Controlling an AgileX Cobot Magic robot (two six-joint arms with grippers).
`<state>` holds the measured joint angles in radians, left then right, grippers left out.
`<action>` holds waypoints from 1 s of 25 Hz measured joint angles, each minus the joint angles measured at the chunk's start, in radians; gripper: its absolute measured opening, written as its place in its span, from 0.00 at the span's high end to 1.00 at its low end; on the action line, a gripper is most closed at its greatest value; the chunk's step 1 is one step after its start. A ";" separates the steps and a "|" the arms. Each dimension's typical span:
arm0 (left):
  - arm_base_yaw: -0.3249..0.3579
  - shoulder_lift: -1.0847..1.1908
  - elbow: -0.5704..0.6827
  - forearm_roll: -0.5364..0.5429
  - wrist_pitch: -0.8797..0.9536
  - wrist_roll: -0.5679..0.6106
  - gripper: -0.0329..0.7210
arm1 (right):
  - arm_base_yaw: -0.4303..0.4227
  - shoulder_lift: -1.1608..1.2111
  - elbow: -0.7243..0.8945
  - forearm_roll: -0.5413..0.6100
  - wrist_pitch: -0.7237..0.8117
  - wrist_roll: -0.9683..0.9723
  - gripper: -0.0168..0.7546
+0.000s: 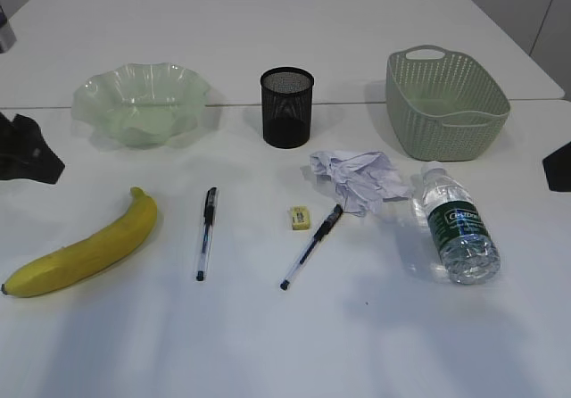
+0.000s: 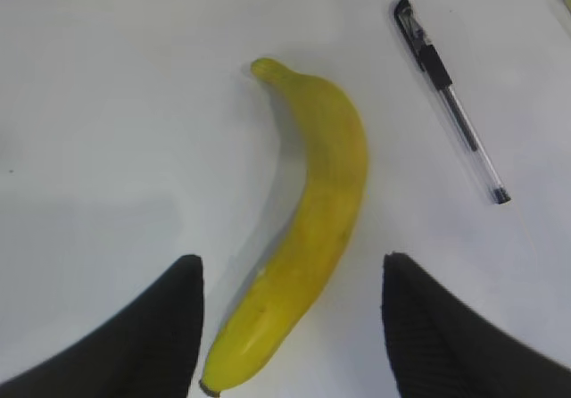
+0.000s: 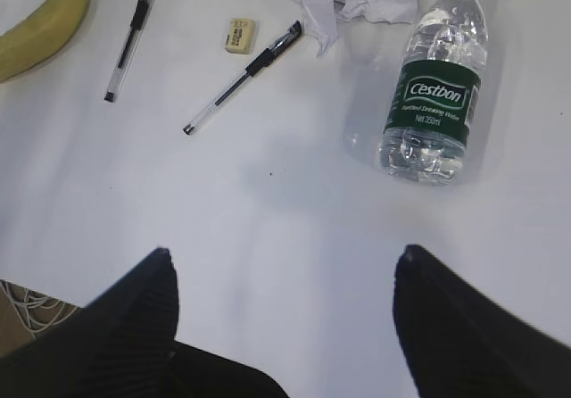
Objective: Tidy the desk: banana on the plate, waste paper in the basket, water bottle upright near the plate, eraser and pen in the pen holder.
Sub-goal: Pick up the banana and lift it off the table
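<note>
- Left gripper point(image 2: 290, 327) hangs released above the banana point(image 2: 308, 228), near the bench's left edge; it should descend straddling the thick middle.
- Right gripper point(image 3: 284, 318) waits released, grasping nothing.

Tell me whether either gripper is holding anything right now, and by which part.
Nothing is held. The left gripper stands open above the yellow banana without touching it, and the right gripper is open over bare white table.

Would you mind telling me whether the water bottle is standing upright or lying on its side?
Lying on its side: the water bottle rests lengthwise on the table, cap toward the basket.
</note>
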<state>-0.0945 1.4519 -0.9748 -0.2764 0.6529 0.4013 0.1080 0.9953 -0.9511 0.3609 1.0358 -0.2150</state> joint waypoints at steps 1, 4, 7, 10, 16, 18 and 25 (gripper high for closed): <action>-0.011 0.022 -0.011 -0.002 -0.002 0.001 0.35 | 0.000 0.000 0.000 0.000 0.000 0.000 0.26; -0.031 0.081 -0.044 -0.006 -0.007 0.002 0.35 | 0.000 0.000 0.000 0.000 0.000 0.000 0.26; -0.042 0.139 -0.078 -0.006 -0.009 0.002 0.35 | 0.000 0.000 0.000 0.000 0.000 0.000 0.26; -0.053 0.199 -0.110 -0.006 0.012 0.002 0.35 | 0.000 0.000 0.000 0.000 0.000 0.000 0.26; -0.099 0.292 -0.135 -0.006 0.028 0.042 0.35 | 0.000 0.000 0.000 0.000 0.000 0.000 0.26; -0.114 0.315 -0.135 -0.006 0.029 0.052 0.35 | 0.000 0.000 0.000 0.000 0.000 0.000 0.26; -0.125 0.361 -0.135 0.025 0.027 0.061 0.32 | 0.000 0.000 0.000 -0.002 0.000 -0.014 0.26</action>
<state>-0.2190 1.8131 -1.1100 -0.2516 0.6798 0.4619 0.1080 0.9953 -0.9511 0.3589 1.0358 -0.2292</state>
